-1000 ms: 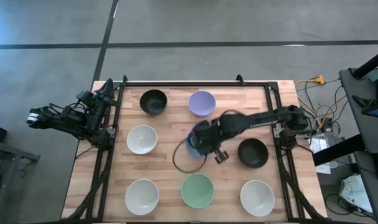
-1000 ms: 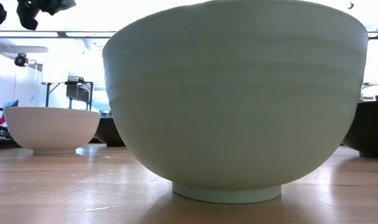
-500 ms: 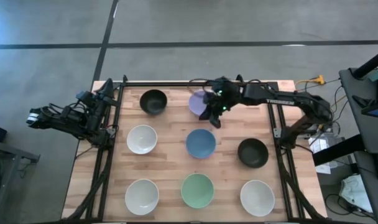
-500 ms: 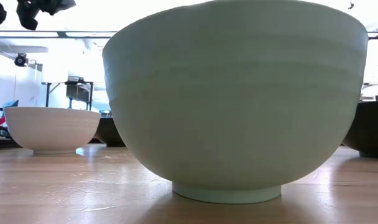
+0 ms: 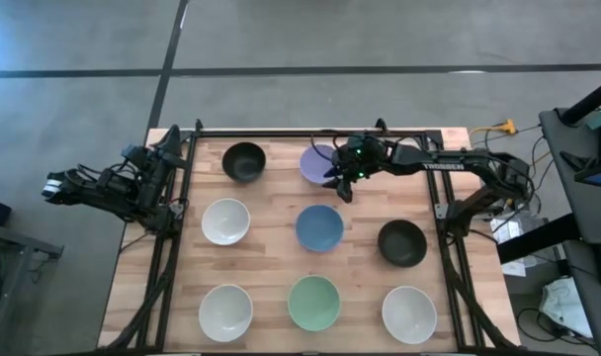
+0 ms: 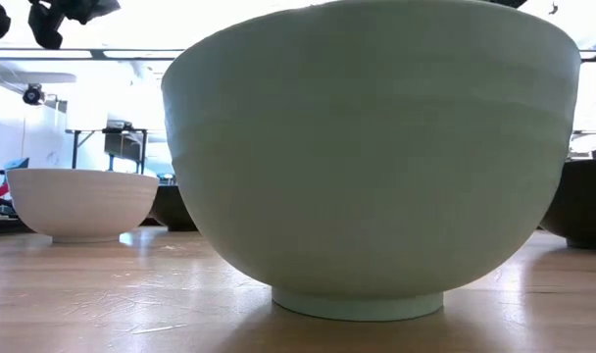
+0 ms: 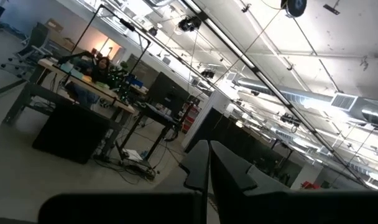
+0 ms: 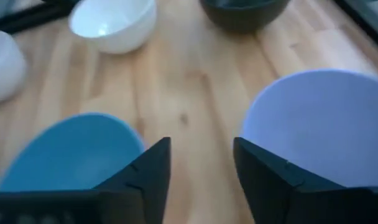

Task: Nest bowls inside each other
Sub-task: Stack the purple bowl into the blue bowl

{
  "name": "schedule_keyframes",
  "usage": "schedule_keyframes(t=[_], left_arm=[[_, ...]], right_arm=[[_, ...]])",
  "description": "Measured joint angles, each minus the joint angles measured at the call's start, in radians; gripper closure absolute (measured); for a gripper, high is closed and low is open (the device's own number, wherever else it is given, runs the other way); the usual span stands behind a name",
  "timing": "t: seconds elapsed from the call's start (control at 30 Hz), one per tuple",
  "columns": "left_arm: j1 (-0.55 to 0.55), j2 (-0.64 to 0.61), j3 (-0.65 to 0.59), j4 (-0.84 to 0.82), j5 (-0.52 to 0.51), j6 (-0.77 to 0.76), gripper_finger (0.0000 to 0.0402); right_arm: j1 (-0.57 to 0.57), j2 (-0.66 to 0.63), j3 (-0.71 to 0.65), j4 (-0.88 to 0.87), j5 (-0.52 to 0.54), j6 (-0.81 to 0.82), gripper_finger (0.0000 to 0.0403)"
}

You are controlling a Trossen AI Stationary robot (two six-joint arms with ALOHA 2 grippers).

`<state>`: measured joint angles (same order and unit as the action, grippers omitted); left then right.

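Observation:
Eight bowls stand apart on their bases on the wooden table (image 5: 271, 193). The far row holds a black bowl (image 5: 244, 160) and a lavender bowl (image 5: 316, 161). A white bowl (image 5: 225, 221), a blue bowl (image 5: 319, 227) and a black bowl (image 5: 401, 242) form the middle row. Nearest are a white bowl (image 5: 225, 311), a mint green bowl (image 5: 312, 303) and a white bowl (image 5: 409, 313). My right gripper (image 8: 201, 146) hangs open above bare wood between the blue bowl (image 8: 71, 149) and the lavender bowl (image 8: 319, 124), touching neither. My left gripper (image 7: 209, 163) is shut, off the table's left edge, pointing up into the room.
A black frame (image 5: 310, 132) runs round the table. The mint green bowl (image 6: 372, 157) fills the low view, with a white bowl (image 6: 82, 201) behind it on the left. Bare wood lies between the bowls. Cables and equipment (image 5: 518, 188) sit past the right edge.
My right gripper has swung from over the blue bowl at the table's middle toward the far edge, turning as it went, and now hangs beside the lavender bowl. The blue bowl stands uncovered in the middle. No bowl has shifted.

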<state>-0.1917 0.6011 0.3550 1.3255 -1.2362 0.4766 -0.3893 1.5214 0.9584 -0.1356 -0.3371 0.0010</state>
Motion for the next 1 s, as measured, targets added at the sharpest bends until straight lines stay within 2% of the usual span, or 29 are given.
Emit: schedule_keyframes(t=[0.2, 0.4, 0.5, 0.63, 0.9, 1.0], left_arm=[[0.000, 0.009, 0.000, 0.000, 0.000, 0.000, 0.0402], [0.000, 0.012, 0.000, 0.001, 0.000, 0.000, 0.0402], [0.000, 0.011, 0.000, 0.000, 0.000, 0.000, 0.0402], [0.000, 0.009, 0.000, 0.000, 0.000, 0.001, 0.0402], [0.000, 0.009, 0.000, 0.000, 0.000, 0.001, 0.0402], [0.000, 0.009, 0.000, 0.001, 0.000, 0.001, 0.0402]], right_arm=[[0.000, 0.090, 0.110, -0.185, 0.129, -0.144, 0.0204], [0.000, 0.232, 0.239, -0.361, 0.133, -0.231, 0.0217], [0.001, 0.296, 0.305, -0.421, 0.167, -0.238, 0.0229], [0.000, 0.364, 0.399, -0.528, 0.235, -0.238, 0.0260], [0.000, 0.429, 0.541, -0.664, 0.226, -0.251, 0.0378], [0.001, 0.443, 0.564, -0.698, 0.226, -0.251, 0.0389]])
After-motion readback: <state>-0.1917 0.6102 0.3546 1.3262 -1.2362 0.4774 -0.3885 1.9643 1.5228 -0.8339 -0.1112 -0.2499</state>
